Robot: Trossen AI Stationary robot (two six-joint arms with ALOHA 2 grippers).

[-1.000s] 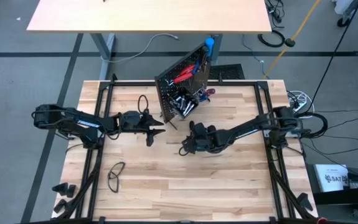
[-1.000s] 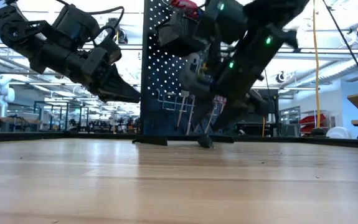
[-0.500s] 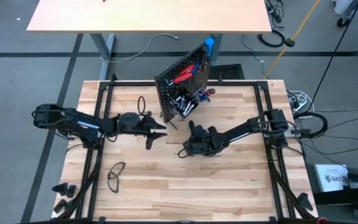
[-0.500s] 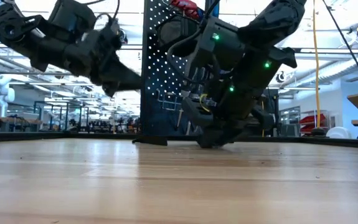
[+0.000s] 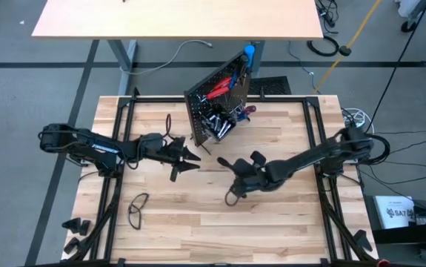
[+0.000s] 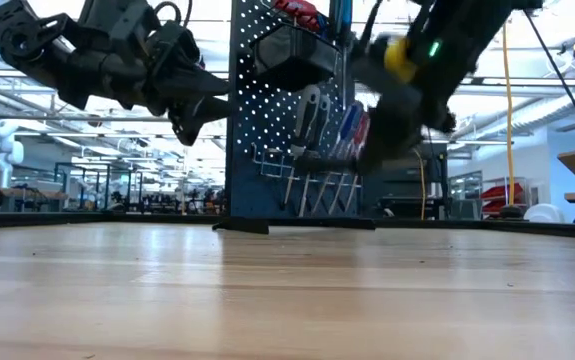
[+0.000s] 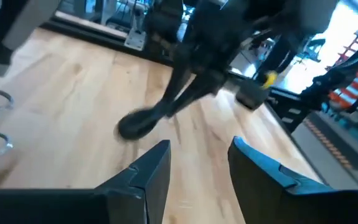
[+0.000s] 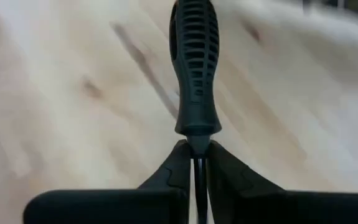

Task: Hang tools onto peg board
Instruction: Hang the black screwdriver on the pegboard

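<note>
The right pincer (image 8: 197, 163) is clenching a black-handled screwdriver (image 8: 194, 68) by its shaft, handle sticking out ahead, at frame centre over the desk (image 5: 287, 222). The peg board (image 5: 216, 104) is standing above-left. The left pincer (image 5: 185, 157), released, is hovering at left.

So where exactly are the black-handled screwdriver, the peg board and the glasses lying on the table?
black-handled screwdriver (image 8: 194, 68): right wrist view, middle of its ribbed handle.
peg board (image 5: 211, 100): high view, its perforated black panel.
glasses (image 5: 137, 208): high view, beside the frame near the table's front left.
</note>
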